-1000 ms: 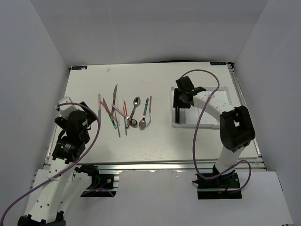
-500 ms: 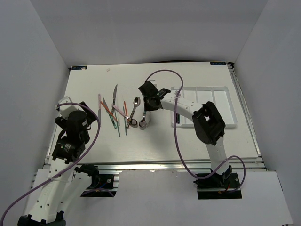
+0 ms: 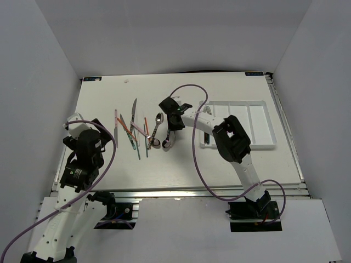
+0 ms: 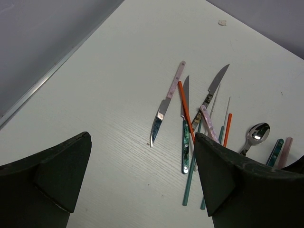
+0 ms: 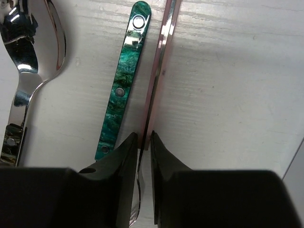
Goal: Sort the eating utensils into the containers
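The loose utensils (image 3: 137, 134) lie in a fan left of the table's middle: knives, teal, red and pink sticks, and three spoons (image 3: 158, 123). My right gripper (image 3: 174, 125) is down at the fan's right edge. In the right wrist view the right gripper (image 5: 144, 140) is shut on a thin pink-handled utensil (image 5: 164, 61) lying on edge, beside a teal handle (image 5: 123, 80) and a spoon (image 5: 28, 61). The white compartment tray (image 3: 269, 143) lies to the right. My left gripper (image 4: 141, 137) is open and empty above bare table, near the knives (image 4: 159, 118).
The right arm's purple cable (image 3: 189, 90) loops over the table between the utensils and the tray. A dark and teal utensil (image 3: 205, 139) lies in the tray's leftmost compartment. White walls close in the table on three sides.
My right arm has swung left from the tray to the utensil fan and closed on the pink-handled utensil. The left arm has not moved.
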